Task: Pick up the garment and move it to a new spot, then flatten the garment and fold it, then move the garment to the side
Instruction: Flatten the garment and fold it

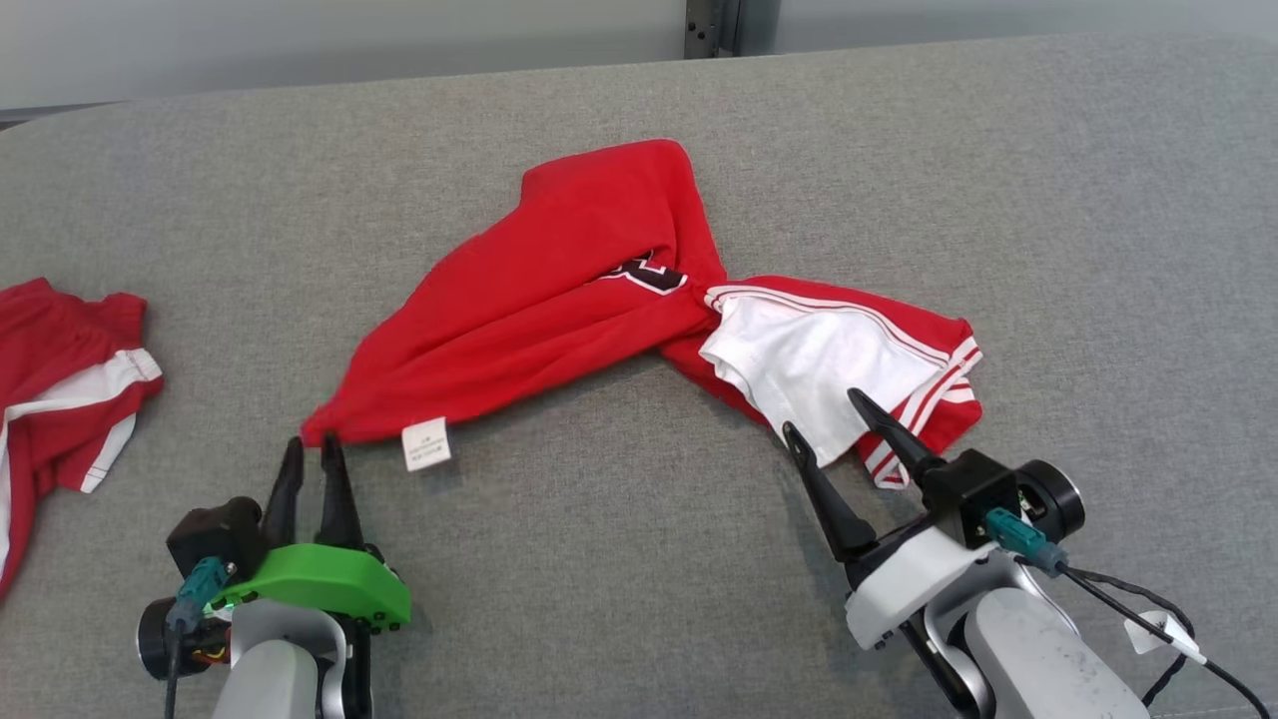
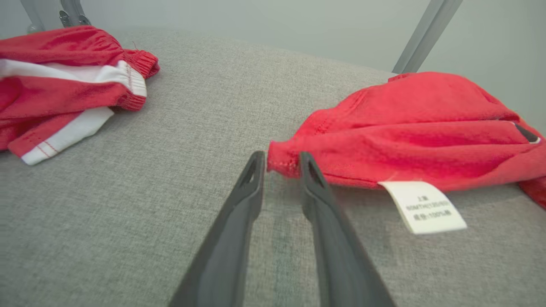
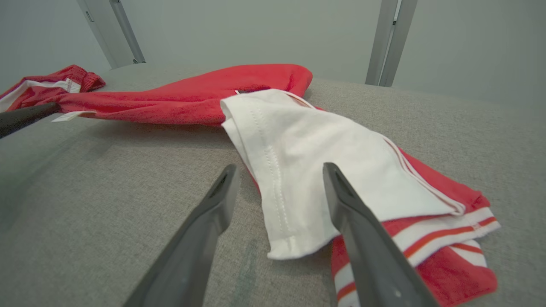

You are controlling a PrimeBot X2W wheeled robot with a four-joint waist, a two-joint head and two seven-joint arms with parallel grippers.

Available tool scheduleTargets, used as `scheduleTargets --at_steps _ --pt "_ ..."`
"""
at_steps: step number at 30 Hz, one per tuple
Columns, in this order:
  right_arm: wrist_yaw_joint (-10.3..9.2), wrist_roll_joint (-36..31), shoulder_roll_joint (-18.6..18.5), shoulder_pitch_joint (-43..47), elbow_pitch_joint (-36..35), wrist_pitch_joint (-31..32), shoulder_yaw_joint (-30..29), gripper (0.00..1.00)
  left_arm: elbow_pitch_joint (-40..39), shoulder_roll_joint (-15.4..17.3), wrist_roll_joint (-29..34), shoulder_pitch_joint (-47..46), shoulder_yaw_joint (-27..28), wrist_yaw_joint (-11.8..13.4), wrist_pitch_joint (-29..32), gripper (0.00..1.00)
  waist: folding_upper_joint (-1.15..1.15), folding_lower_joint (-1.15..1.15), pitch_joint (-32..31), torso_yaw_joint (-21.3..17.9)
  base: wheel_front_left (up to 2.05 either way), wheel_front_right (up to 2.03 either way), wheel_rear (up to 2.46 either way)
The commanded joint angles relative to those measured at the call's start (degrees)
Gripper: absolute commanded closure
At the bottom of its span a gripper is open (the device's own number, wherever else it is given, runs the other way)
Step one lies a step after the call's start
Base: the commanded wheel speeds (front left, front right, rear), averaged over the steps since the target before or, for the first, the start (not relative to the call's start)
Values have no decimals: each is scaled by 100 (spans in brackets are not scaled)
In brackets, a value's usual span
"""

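The garment (image 1: 559,300) is a red shirt with a white sleeve and red-and-white striped trim, lying crumpled across the middle of the grey surface. Its near-left corner (image 2: 279,164) sits between the tips of my left gripper (image 1: 310,444) (image 2: 281,155), whose fingers stand a narrow gap apart, low on the surface. A white care label (image 2: 422,207) hangs just right of that corner. My right gripper (image 1: 821,411) (image 3: 280,167) is wide open at the white sleeve (image 3: 307,170): one finger is over the white cloth, the other over bare fabric beside its edge.
A second red and white garment (image 1: 60,379) (image 2: 64,85) lies bunched at the far left edge. The grey padded surface (image 1: 619,559) stretches wide in front and to the right. A loose cable with a white tag (image 1: 1158,629) trails from my right wrist.
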Motion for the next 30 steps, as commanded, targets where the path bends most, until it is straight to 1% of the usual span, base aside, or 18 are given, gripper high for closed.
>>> scheduleTargets --at_steps 1,10,15,20,25,27,30 --pt "-9 9 -22 41 -12 -3 -63 0 -67 25 70 69 49 52 1 0 0 0 -9 -37 0 0 0" --pt "-9 -99 203 170 -165 -3 -663 0 -523 26 510 332 37 233 1 0 0 0 -189 -197 0 0 0" --pt "-9 -174 354 336 -222 -3 -809 0 -701 26 762 607 -14 312 1 0 0 0 -413 -253 0 0 0" --pt "-9 -241 475 537 -246 -3 -1009 0 -755 26 857 844 -5 312 1 0 0 0 -634 -308 0 0 0" --pt "-9 -286 524 692 -215 -3 -1177 0 -790 26 981 1010 109 348 2 0 0 0 -801 -336 0 0 0" --pt "-9 -298 536 757 -208 -3 -1322 0 -807 27 978 1046 191 406 2 0 0 0 -862 -331 0 0 0" --pt "-9 -208 548 805 -219 -3 -1510 0 -822 25 1023 1114 292 399 2 0 0 0 -927 -320 0 0 0"
